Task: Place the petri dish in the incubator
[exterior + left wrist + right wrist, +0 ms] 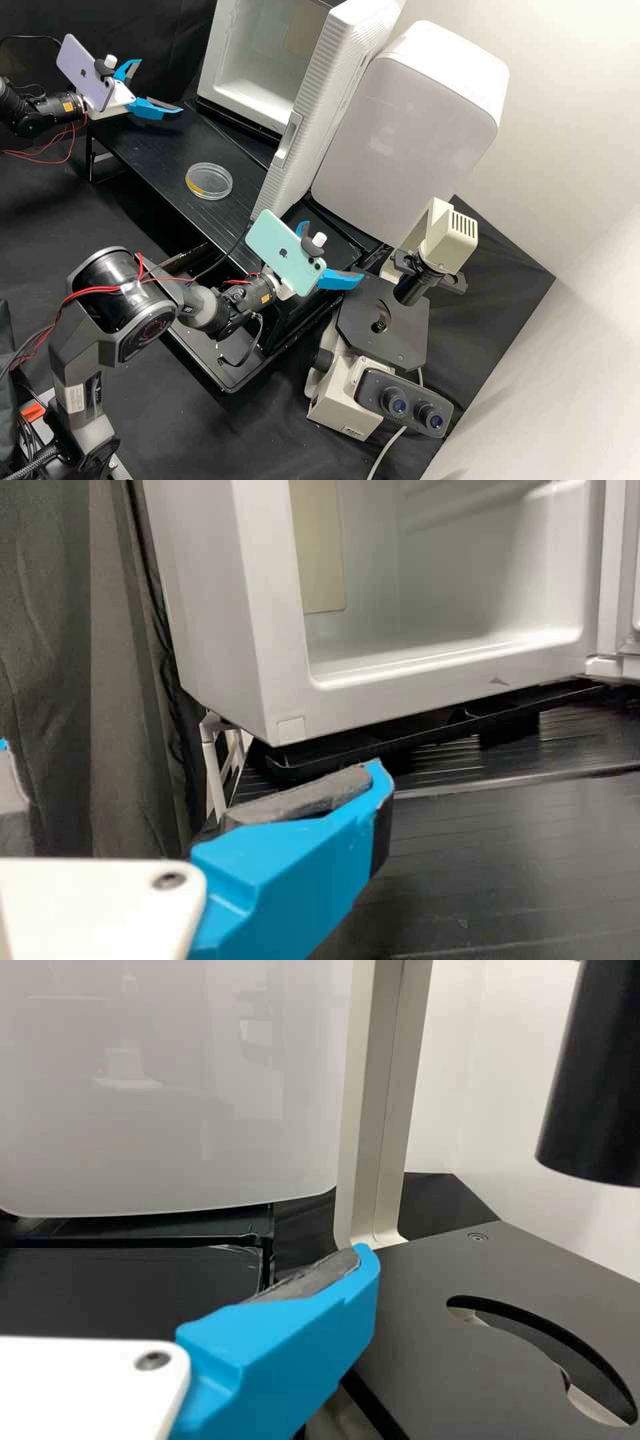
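Petri dish lies flat on the black shelf, at 5 o'clock from the nearer left gripper, fingers apart; the right gripper, also spread, hangs at the dish's 4 o'clock, the open incubator at 1 o'clock

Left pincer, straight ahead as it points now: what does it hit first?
Most likely the incubator, at its white lower front frame just beside the open chamber. From the left pincer, the petri dish lies off that line. Depth is hard to judge.
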Available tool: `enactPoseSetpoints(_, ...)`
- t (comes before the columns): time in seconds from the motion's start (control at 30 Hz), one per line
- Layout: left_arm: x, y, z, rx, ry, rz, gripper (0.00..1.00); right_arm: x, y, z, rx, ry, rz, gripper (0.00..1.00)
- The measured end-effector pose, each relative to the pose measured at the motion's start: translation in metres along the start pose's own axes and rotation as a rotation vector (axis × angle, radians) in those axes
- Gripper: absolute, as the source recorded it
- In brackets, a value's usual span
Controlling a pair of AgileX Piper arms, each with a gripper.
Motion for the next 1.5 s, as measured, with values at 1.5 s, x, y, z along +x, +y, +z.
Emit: enactPoseSetpoints(1.5, -0.089, -0.016, 0.108, 0.096, -0.458, 0.017, 1.0, 0.0, 0.0, 0.0, 0.0, 0.0, 0.0, 1.0)
